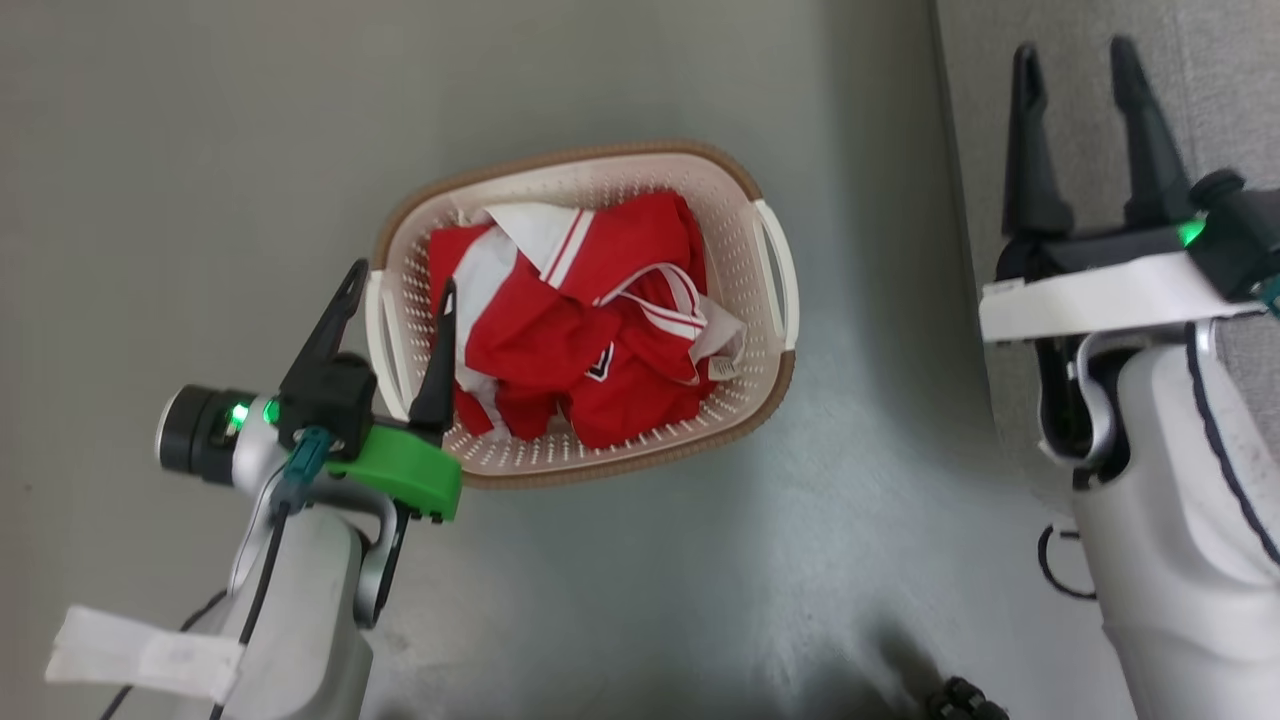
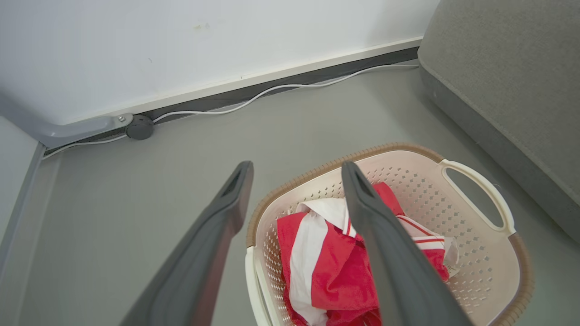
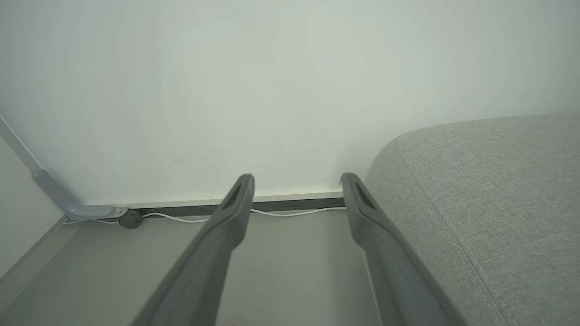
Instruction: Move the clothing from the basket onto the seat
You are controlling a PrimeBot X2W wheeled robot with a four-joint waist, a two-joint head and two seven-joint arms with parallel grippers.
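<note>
While the clothing (image 1: 600, 340) lay heaped in the basket (image 1: 560, 160), both arms' jaws stood apart, empty; the reach seemed in hand, needing the left jaws lowered onto it.

Crumpled red clothing (image 1: 560, 340) inside basket (image 1: 600, 158) near seat (image 2: 507, 68)

Soft, even light filled all three views, with no hard glare. In the head view the floor (image 1: 700, 580) carried a paler sheen to the right of the basket (image 1: 600, 152) and a dark shadow at its bottom edge. The wall (image 3: 290, 81) looked washed out and faintly green. The left end effector (image 2: 297, 164) showed soft, unfocused fingers (image 2: 398, 271) near the frame's bottom.
</note>
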